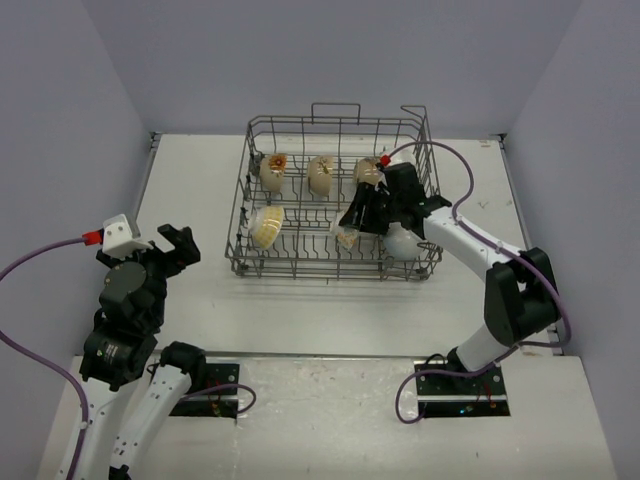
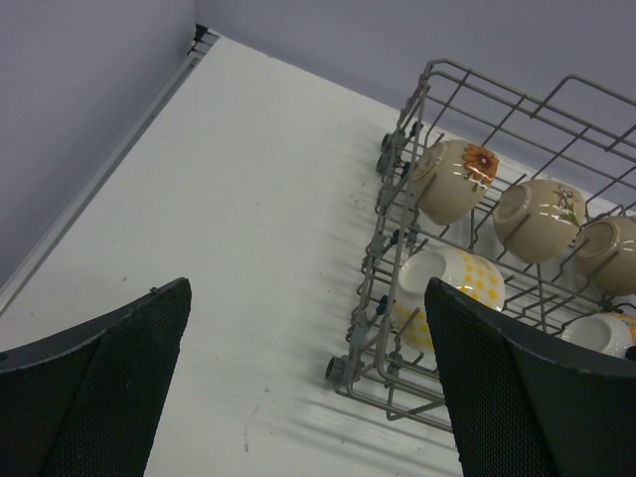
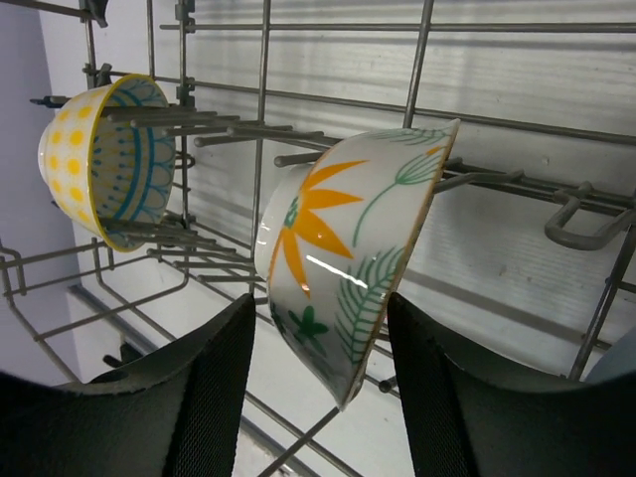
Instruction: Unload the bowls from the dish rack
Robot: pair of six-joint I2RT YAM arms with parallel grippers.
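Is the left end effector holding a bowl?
No, the left end effector stands wide open over the white table, beside the grey metal wire dish rack, nothing between its fingers.

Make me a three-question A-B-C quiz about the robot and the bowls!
1. Where is the right gripper? A) inside the dish rack B) on the floor C) up in the air
2. What colour is the big flower on the bowl between its jaws? A) blue B) orange C) pink
3. How are the left gripper's jaws? A) shut on a cup B) shut, empty C) wide open
Answers: 1 A, rack wires surround it; 2 B, orange petals show; 3 C, a wide gap lies between them.
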